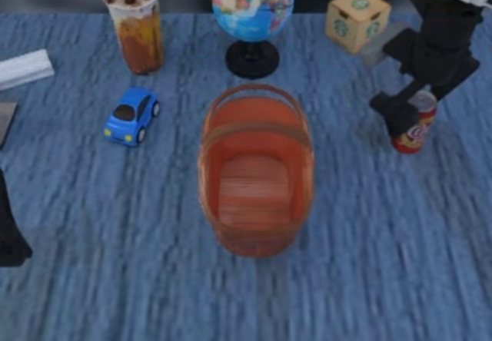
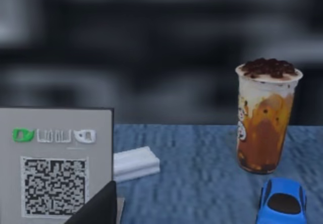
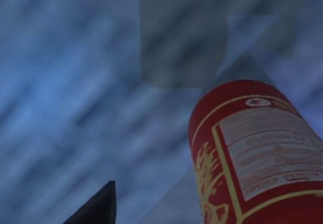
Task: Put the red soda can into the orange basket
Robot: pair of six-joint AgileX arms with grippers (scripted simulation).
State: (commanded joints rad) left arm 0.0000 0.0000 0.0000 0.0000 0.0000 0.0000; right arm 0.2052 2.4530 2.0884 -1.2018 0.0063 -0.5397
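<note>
Orange basket (image 1: 256, 173) sits mid-table, upright, nothing inside. Your right gripper (image 1: 410, 109) hangs over red soda can (image 1: 416, 125) at table's right side, well apart from basket; can stands on cloth, jaw spread can't be judged. Your left arm (image 1: 9, 226) parked at left edge. Iced-drink cup (image 1: 136, 23), globe (image 1: 252, 7), blue toy car (image 1: 131, 115) nearby.

The right claw (image 1: 411, 107) covers the top of the red soda can (image 1: 415, 130) from above, so whether its fingers are touching the can cannot be told. In the right wrist view the can (image 3: 257, 158) is cut off by the frame. The left arm (image 1: 9, 233), well away from the orange basket (image 1: 256, 176), shows only as a dark sliver; its claw is out of sight.
</note>
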